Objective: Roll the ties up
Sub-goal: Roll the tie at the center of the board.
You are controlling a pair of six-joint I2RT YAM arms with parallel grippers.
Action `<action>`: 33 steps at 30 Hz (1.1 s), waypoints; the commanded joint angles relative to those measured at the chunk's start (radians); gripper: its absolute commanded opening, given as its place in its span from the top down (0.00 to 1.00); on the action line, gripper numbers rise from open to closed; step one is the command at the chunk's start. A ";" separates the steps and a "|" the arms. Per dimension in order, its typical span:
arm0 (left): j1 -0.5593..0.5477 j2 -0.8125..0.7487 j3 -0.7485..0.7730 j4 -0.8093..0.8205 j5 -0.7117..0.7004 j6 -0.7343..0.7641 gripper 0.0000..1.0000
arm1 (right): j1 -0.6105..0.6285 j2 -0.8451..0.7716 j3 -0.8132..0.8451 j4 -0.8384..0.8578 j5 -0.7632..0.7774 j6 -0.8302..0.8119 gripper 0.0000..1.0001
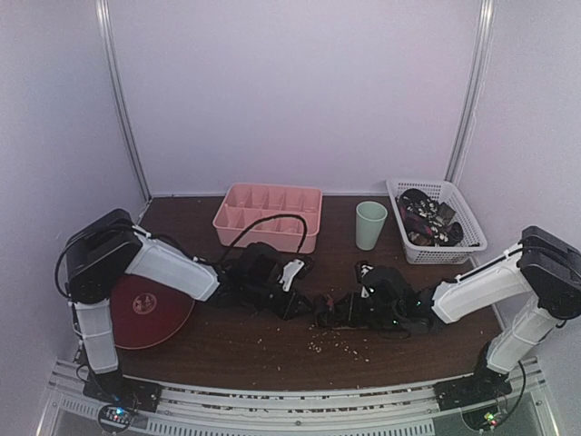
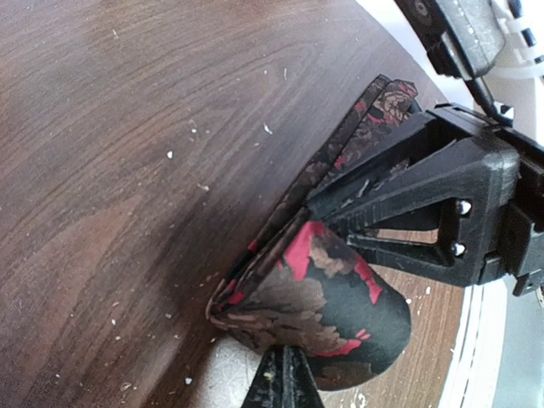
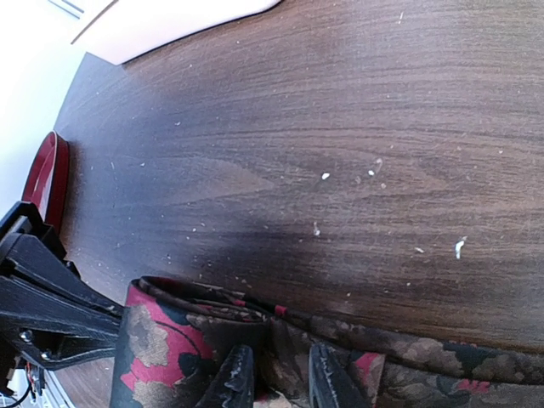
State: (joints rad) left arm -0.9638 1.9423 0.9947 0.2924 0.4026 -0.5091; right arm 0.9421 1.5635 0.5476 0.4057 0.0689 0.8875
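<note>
Pinching the tie [image 2: 327, 293] at mid bench [image 3: 340, 127] w/ both: my left claw [image 2: 280, 387] pressed together on its wide end, right claw [image 3: 276, 378] nipping the strip beside it, prob. a fold, view's tight. Risk: slick fabric slips as I wind, so coil springs open

The top external view looks down from above and behind the rig, far enough to take in the whole counter [image 1: 272, 359]. The 2 wrist views sit close over the wood, facing each other; all 3 share the patterned tie [image 1: 340, 312].
</note>
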 commanded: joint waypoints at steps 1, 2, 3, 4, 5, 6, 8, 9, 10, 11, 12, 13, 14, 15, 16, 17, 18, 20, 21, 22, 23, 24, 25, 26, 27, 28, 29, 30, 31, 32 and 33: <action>-0.008 0.015 0.044 -0.025 -0.011 0.030 0.97 | 0.004 -0.022 -0.027 0.004 0.023 -0.020 0.76; -0.009 0.016 0.049 -0.030 -0.013 0.032 0.97 | 0.004 -0.026 -0.032 0.008 0.022 -0.020 0.76; -0.009 0.017 0.053 -0.035 -0.016 0.033 0.97 | 0.003 -0.029 -0.035 0.015 0.018 -0.021 0.76; -0.010 0.019 0.056 -0.036 -0.016 0.033 0.97 | 0.003 -0.031 -0.038 0.023 0.013 -0.022 0.76; -0.010 0.020 0.060 -0.036 -0.016 0.033 0.97 | 0.003 -0.030 -0.043 0.035 0.001 -0.024 0.77; -0.011 0.022 0.062 -0.037 -0.016 0.033 0.97 | 0.003 -0.027 -0.046 0.049 -0.010 -0.025 0.77; -0.013 0.026 0.071 -0.043 -0.017 0.033 0.97 | 0.003 -0.017 -0.051 0.079 -0.033 -0.026 0.77; -0.015 0.029 0.075 -0.047 -0.020 0.033 0.97 | 0.004 -0.011 -0.054 0.104 -0.049 -0.026 0.77; -0.016 0.030 0.076 -0.048 -0.021 0.033 0.97 | 0.004 -0.003 -0.057 0.122 -0.065 -0.024 0.77; -0.018 0.030 0.077 -0.048 -0.022 0.033 0.97 | 0.003 0.006 -0.059 0.141 -0.079 -0.024 0.78; -0.020 0.031 0.078 -0.050 -0.022 0.032 0.97 | 0.004 0.014 -0.060 0.154 -0.089 -0.022 0.78; -0.020 0.032 0.081 -0.052 -0.022 0.032 0.97 | 0.003 0.020 -0.060 0.159 -0.094 -0.021 0.78; -0.021 0.031 0.083 -0.055 -0.024 0.033 0.97 | 0.003 0.022 -0.061 0.160 -0.095 -0.020 0.78; -0.023 0.032 0.086 -0.057 -0.025 0.033 0.96 | 0.004 0.022 -0.065 0.160 -0.094 -0.019 0.78; -0.023 0.033 0.089 -0.061 -0.026 0.034 0.95 | 0.003 0.020 -0.067 0.158 -0.087 -0.017 0.78; -0.023 0.033 0.092 -0.063 -0.028 0.035 0.94 | 0.003 0.015 -0.071 0.152 -0.079 -0.016 0.78; -0.024 0.036 0.094 -0.064 -0.028 0.036 0.93 | 0.004 0.011 -0.072 0.142 -0.072 -0.016 0.78; -0.024 0.039 0.100 -0.065 -0.024 0.039 0.92 | 0.004 0.004 -0.071 0.120 -0.059 -0.016 0.78; -0.024 0.041 0.103 -0.065 -0.024 0.040 0.91 | 0.004 0.002 -0.070 0.106 -0.048 -0.015 0.78; -0.024 0.041 0.104 -0.062 -0.024 0.042 0.90 | 0.003 -0.001 -0.070 0.089 -0.038 -0.014 0.78; -0.024 0.041 0.106 -0.060 -0.024 0.042 0.89 | 0.003 -0.005 -0.069 0.067 -0.026 -0.012 0.78; -0.024 0.042 0.109 -0.059 -0.025 0.042 0.88 | 0.003 -0.012 -0.072 0.052 -0.013 -0.011 0.78; -0.024 0.044 0.112 -0.063 -0.026 0.044 0.87 | 0.004 -0.019 -0.072 0.038 -0.001 -0.009 0.78; -0.024 0.047 0.117 -0.069 -0.027 0.046 0.86 | 0.003 -0.028 -0.076 0.025 0.011 -0.007 0.77; -0.024 0.050 0.121 -0.076 -0.027 0.049 0.86 | 0.003 -0.039 -0.078 0.013 0.024 -0.006 0.77; -0.025 0.053 0.124 -0.080 -0.026 0.051 0.85 | 0.003 -0.051 -0.080 0.000 0.037 -0.006 0.77; -0.025 0.053 0.126 -0.082 -0.024 0.053 0.84 | 0.003 -0.063 -0.083 -0.012 0.048 -0.004 0.76; -0.027 0.052 0.127 -0.081 -0.027 0.053 0.84 | 0.004 -0.076 -0.086 -0.027 0.061 -0.003 0.75; -0.028 0.052 0.129 -0.083 -0.032 0.053 0.83 | 0.003 -0.087 -0.090 -0.041 0.073 -0.001 0.74; -0.029 0.052 0.133 -0.086 -0.035 0.053 0.83 | 0.003 -0.100 -0.095 -0.051 0.084 0.001 0.73; -0.030 0.055 0.135 -0.088 -0.036 0.055 0.83 | 0.003 -0.113 -0.101 -0.062 0.099 0.005 0.73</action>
State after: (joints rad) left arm -0.9840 1.9812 1.0973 0.2070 0.3786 -0.4736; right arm 0.9428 1.5063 0.4713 0.4210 0.0837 0.8772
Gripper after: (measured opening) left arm 0.166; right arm 0.262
